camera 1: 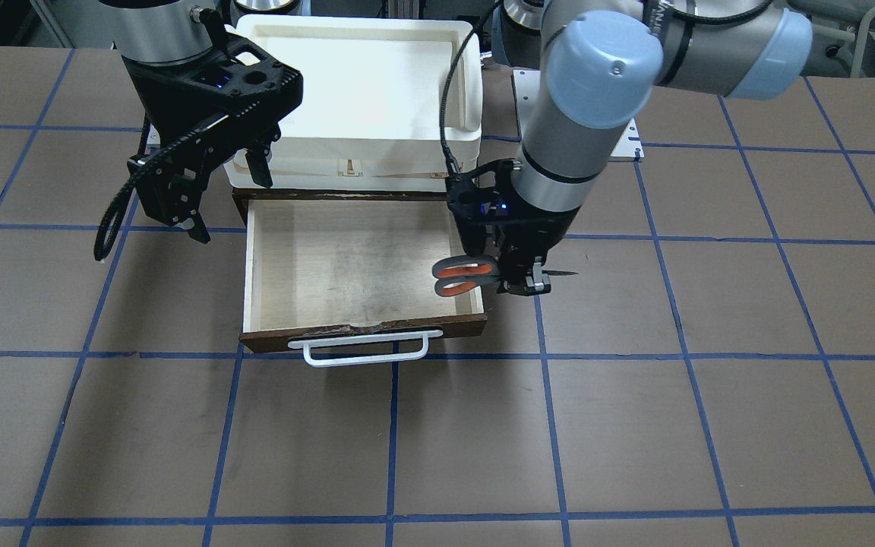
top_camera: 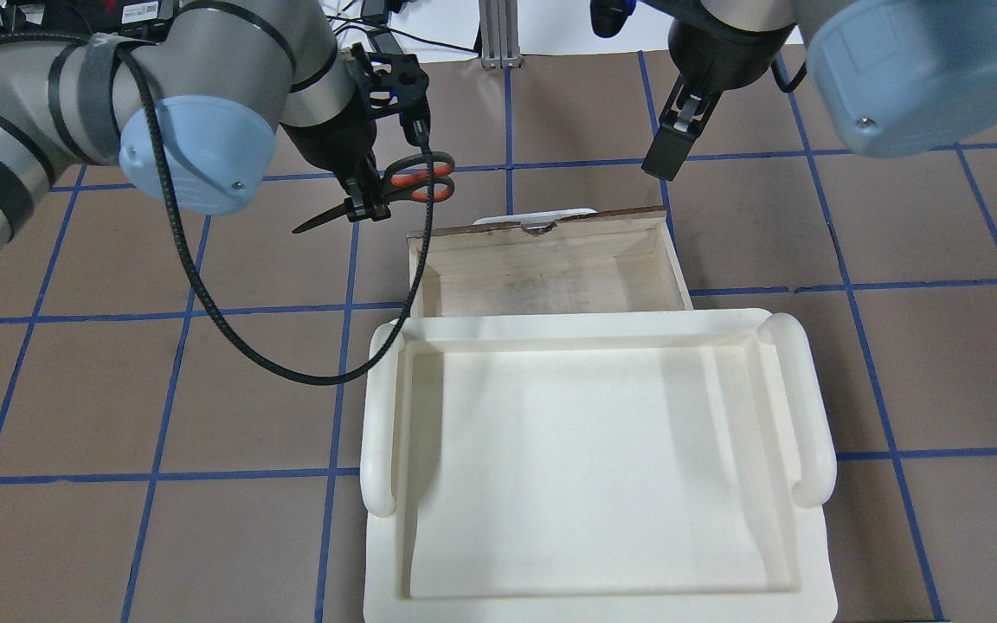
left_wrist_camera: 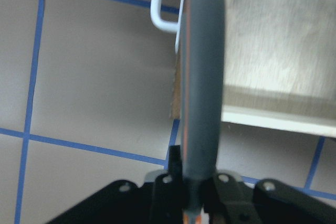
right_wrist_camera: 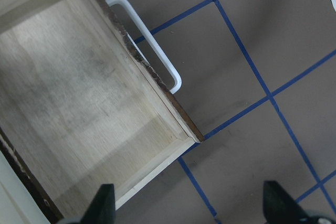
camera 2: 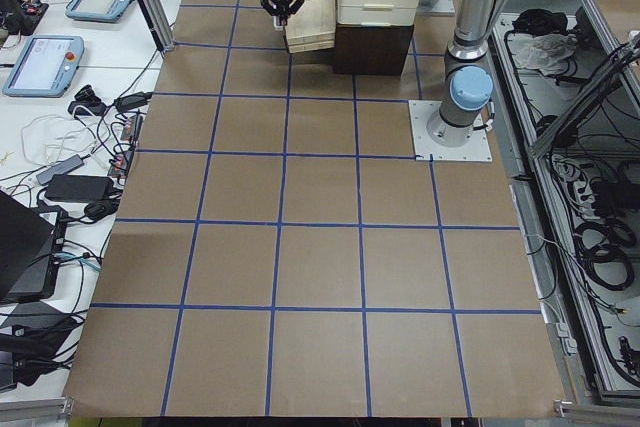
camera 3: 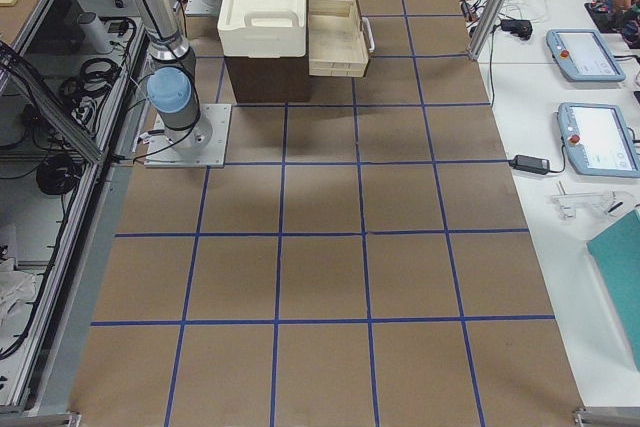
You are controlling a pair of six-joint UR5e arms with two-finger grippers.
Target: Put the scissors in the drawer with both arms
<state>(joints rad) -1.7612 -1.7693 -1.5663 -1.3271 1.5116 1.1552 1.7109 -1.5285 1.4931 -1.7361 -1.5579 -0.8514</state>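
The drawer is pulled open, its pale interior bare and its white bar handle toward the front-facing camera. My left gripper is shut on the scissors and holds them in the air. Their orange-lined loops hang over the drawer's side wall, and the blades point away over the table. The overhead view shows the scissors just beyond the drawer's front corner. In the left wrist view the grey handle crosses the drawer's edge. My right gripper is open and empty, raised beside the drawer's other side.
A white plastic bin sits on top of the dark cabinet behind the drawer. The brown table carries blue grid lines. The left arm's black cable hangs toward the bin's corner. The right wrist view shows the drawer's front corner below widely spread fingertips.
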